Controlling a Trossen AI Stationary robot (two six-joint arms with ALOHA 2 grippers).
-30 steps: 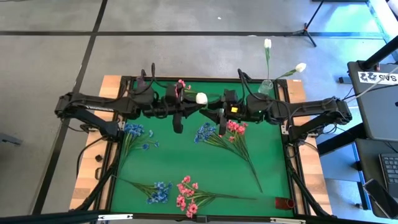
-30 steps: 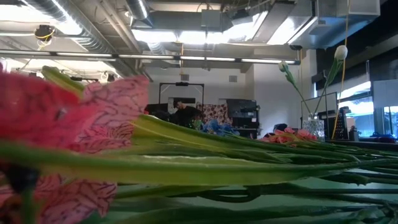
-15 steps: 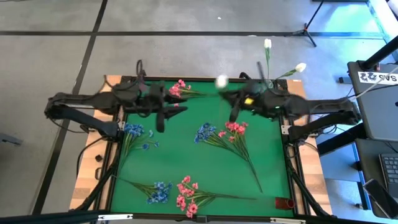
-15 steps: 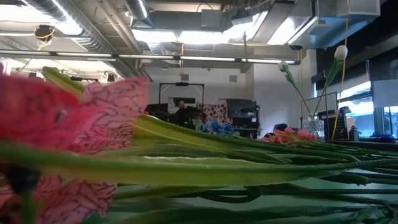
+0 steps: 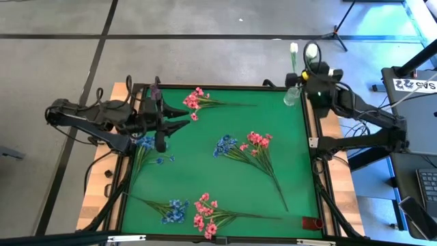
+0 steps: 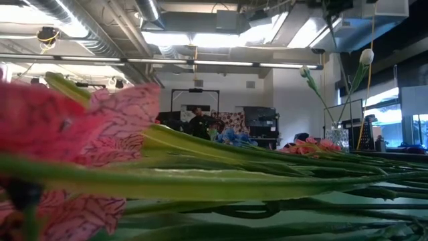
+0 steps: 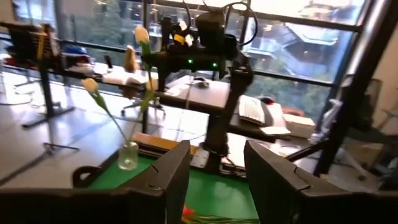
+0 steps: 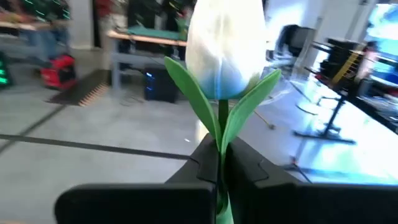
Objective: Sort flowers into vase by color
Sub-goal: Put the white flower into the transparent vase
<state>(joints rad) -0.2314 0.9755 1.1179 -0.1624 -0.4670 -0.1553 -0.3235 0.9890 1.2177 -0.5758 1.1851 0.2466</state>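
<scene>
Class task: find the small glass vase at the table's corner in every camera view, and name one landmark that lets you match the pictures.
High view: vase at the mat's far right corner.
Low view: far right, behind the stems.
Left wrist view: lower left.
Right wrist view: not in it.
Shared landmark: the white tulip buds standing in it.

The counter (image 5: 205,171) wears a matt green cloth-like mat edged in pale bare wood; the vase (image 5: 291,96) looks like clear glossy glass; the white tulip (image 8: 225,46) has smooth, satiny fabric petals; the right gripper's fingers (image 8: 249,171) are matt black plastic
</scene>
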